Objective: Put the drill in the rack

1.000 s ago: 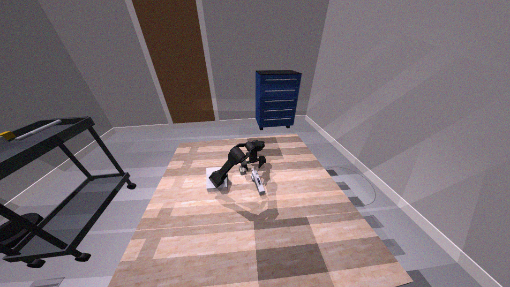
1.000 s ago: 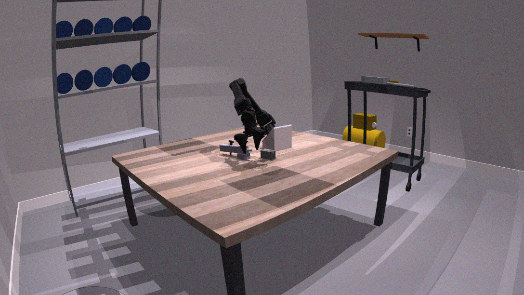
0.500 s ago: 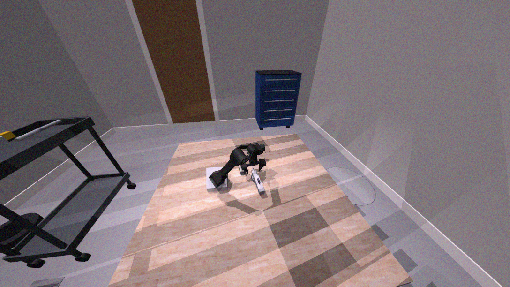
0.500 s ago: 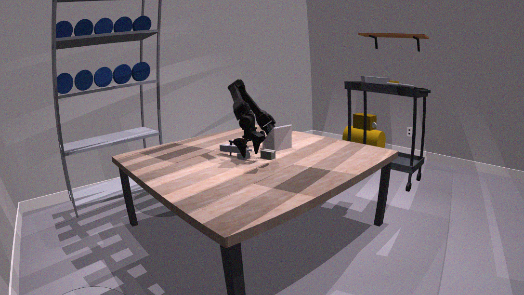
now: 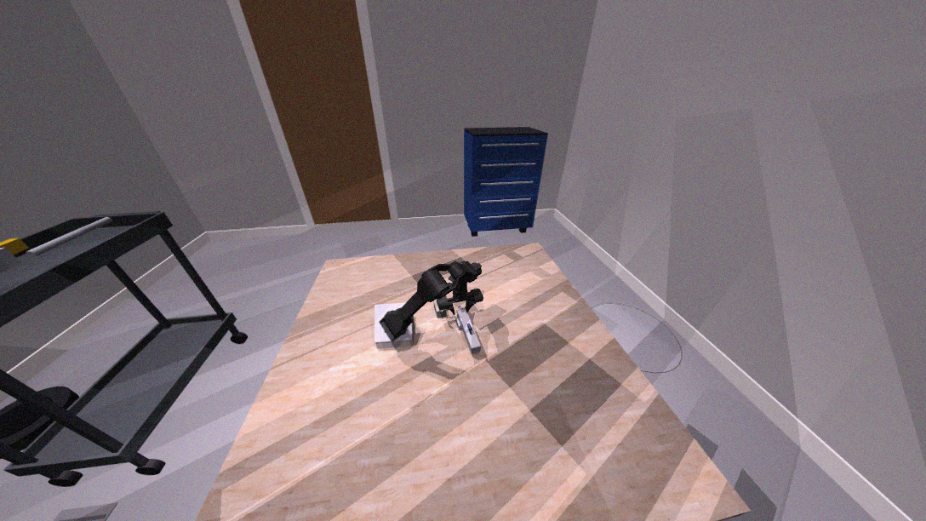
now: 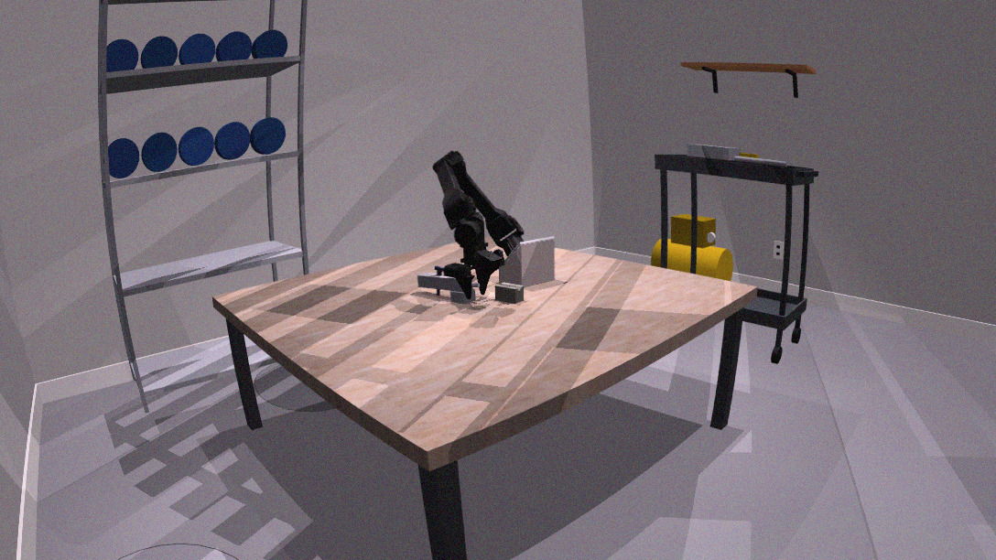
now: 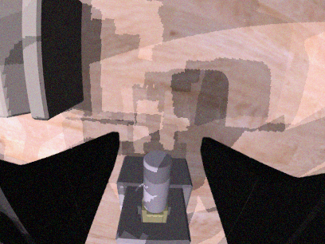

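Observation:
The drill (image 7: 158, 179) is a short grey cylinder with a yellow collar. It sticks out of the end of a long grey fixture (image 7: 154, 230) (image 5: 471, 331) (image 6: 437, 280) that lies flat on the wooden table (image 5: 401, 427) (image 6: 487, 361). My gripper (image 7: 160, 141) (image 5: 457, 304) (image 6: 477, 285) hangs low over that end. Its two black fingers stand on either side of the drill with a gap on each side, touching nothing. The key is hidden in the wrist view. The rack (image 7: 53, 47) (image 6: 509, 292) is a small grey block with a dark face, to the upper left in the wrist view.
A pale block (image 5: 388, 331) (image 6: 535, 261) at the arm's base stands close behind the fixture. Off the table are a black cart (image 5: 97, 271) (image 6: 730, 174), a blue drawer cabinet (image 5: 505, 178) and a tall shelf with blue discs (image 6: 195, 139).

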Available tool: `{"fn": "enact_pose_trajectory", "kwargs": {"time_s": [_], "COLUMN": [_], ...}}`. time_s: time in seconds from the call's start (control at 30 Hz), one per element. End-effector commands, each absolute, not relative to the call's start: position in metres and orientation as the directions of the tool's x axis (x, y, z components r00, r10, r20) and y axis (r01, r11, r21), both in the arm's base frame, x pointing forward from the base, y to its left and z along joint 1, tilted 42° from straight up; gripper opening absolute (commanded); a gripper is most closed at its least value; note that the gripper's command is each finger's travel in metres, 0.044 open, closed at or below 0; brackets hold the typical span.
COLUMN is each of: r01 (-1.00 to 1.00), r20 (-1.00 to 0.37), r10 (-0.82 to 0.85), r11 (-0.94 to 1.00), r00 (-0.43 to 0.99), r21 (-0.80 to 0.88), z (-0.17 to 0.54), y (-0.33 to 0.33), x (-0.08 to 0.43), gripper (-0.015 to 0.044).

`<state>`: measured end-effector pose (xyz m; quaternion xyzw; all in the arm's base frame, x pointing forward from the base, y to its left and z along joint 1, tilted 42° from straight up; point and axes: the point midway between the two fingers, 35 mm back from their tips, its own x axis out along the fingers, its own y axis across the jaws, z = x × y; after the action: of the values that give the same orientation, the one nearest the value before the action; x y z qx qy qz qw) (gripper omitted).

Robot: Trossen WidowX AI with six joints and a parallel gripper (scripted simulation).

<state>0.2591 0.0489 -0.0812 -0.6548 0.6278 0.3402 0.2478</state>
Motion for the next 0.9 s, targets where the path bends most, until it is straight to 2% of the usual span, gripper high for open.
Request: {"fn": "enact_pose_trajectory", "kwargs": {"time_s": [0.0,0.17,0.27,0.87], "r01": [-0.991,-0.991,-0.991,-0.989], "r20": [-0.757,-0.757,-0.757,-0.753], "r10": [-0.653,-0.653,-0.653,-0.657], "r11": [-0.089,-0.089,-0.089,-0.093], "r00": [-0.020,-0.020,-0.020,-0.024], "r21": [0.102,0.102,0.102,0.112], "z": [-0.081,-0.081,-0.081,-0.090], "y": [0.049,0.049,0.049,0.061], "x": [0.259,0.259,0.259,0.256], "gripper": [0.0151,0.0020,0.0000,0.0000]}}
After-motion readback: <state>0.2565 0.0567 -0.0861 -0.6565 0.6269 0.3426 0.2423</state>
